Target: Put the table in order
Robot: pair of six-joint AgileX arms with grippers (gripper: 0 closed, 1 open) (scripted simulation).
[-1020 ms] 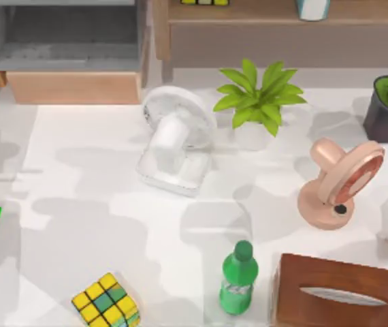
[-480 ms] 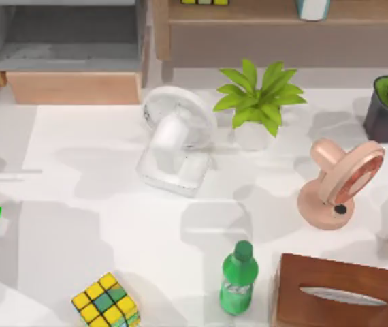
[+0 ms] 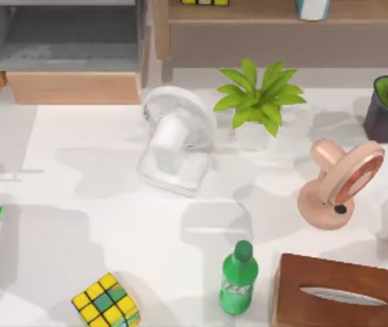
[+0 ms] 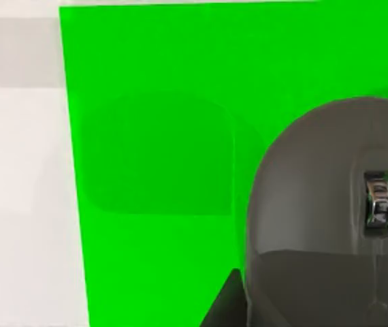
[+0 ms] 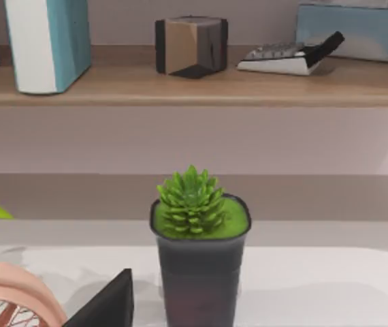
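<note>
the white table (image 3: 112, 225) spreads below the wooden shelf (image 3: 262, 13). at the table's left edge lies a green mat (image 4: 167, 163), and a grey mouse (image 4: 330, 218) is held above it by the left end effector; whether either end effector is wide or narrow, i cannot tell. the right wrist faces a dark potted succulent (image 5: 197, 252) below the shelf.

Over the table (image 3: 112, 225), a mouse (image 4: 330, 218) is held above a mat (image 4: 160, 170) at the left edge, by the left gripper. Two fans (image 3: 173, 146) (image 3: 337, 180) flank a plant (image 3: 259, 95). A cube (image 3: 105, 300), bottle (image 3: 238, 279) and tissue box (image 3: 340, 293) line the front. A potted succulent (image 5: 197, 252) stands before the right wrist, below a shelf (image 5: 194, 85).
</note>
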